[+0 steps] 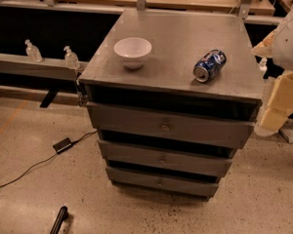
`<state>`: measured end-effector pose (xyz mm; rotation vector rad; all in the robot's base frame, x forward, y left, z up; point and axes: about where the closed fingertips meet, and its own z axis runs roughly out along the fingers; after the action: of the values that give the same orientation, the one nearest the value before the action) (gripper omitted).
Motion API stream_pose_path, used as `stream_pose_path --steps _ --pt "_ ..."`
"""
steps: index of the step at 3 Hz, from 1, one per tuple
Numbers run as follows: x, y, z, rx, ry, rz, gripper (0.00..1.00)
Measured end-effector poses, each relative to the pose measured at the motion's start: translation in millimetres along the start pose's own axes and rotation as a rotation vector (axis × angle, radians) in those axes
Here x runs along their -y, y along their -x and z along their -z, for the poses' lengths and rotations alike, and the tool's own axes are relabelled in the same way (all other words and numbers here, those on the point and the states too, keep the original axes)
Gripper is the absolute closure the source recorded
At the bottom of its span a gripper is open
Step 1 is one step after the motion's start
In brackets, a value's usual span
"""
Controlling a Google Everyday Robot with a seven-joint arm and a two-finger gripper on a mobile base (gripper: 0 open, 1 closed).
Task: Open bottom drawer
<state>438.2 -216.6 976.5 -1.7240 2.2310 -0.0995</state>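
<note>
The grey cabinet stands in the middle of the camera view with three drawers stacked in its front. The bottom drawer is the lowest grey front, with a small round knob at its centre. It sits pushed in, set back a little under the middle drawer. My gripper hangs at the right edge of the view, beside the cabinet's right side above the height of its top, well apart from the bottom drawer's knob.
On the cabinet top are a white bowl and a blue can lying on its side. Two small bottles stand on a ledge at left. A black adapter with a cable and a dark handle lie on the floor.
</note>
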Motion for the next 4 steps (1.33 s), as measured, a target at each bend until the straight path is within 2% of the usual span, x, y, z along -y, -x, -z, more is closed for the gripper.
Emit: stream_pose_path --steps 1,2,3,4 --pt "0 0 0 0.0 0.0 0.0 0.0" --pt "-1 -7 0 0.04 0.027 -0.003 0.0" --pt "-22 -11 -50 0.203 0.118 0.033 0.0" --pt "-61 -15 -129 0.411 0.198 -0.005 0.0"
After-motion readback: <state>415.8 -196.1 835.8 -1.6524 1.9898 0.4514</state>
